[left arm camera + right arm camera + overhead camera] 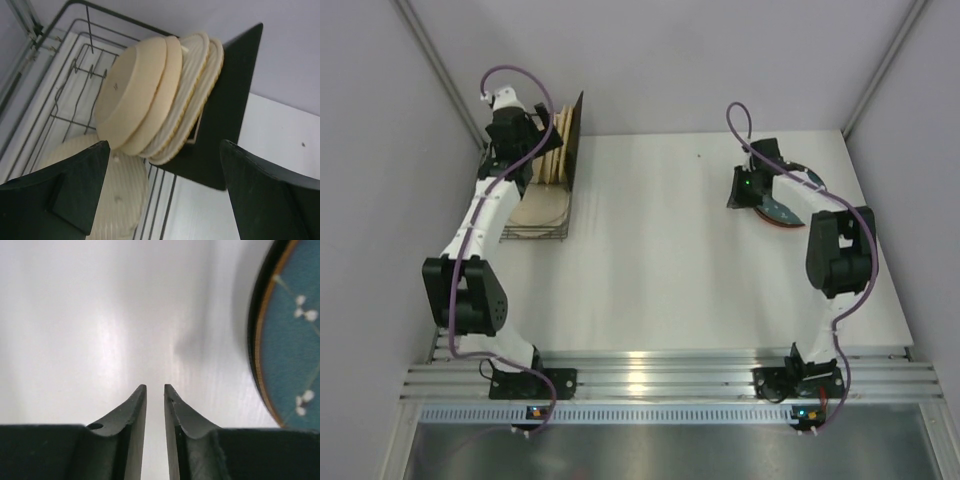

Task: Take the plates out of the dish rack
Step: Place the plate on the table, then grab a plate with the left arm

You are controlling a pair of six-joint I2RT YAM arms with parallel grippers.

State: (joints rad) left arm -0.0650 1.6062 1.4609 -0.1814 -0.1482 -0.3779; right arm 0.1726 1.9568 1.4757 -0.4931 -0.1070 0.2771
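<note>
We see the dish rack (534,232) at the far left corner of the table (670,260), with plates in it. Standing on edge inside the rack and leaning against one another are two tan wooden plates (131,95), then two woven plates (200,85), then a dark square plate (235,95) closing the row on the side that faces the open table. A pale ribbed plate (122,200) lies flat on the rack's wire floor, at the end nearer the arm bases. The left gripper (165,147) hangs just above the rack, pointed at the standing row, its fingers (75,190) spread wide with nothing between them and touching none of the plates. Well apart from the rack, on the opposite side of the table, a teal plate (295,340) with a dark rim and small white specks lies flat on the surface. The right gripper (155,386) is just beside that plate, its two fingers parted only by a narrow slit through which we see bare table; it pinches nothing.
</note>
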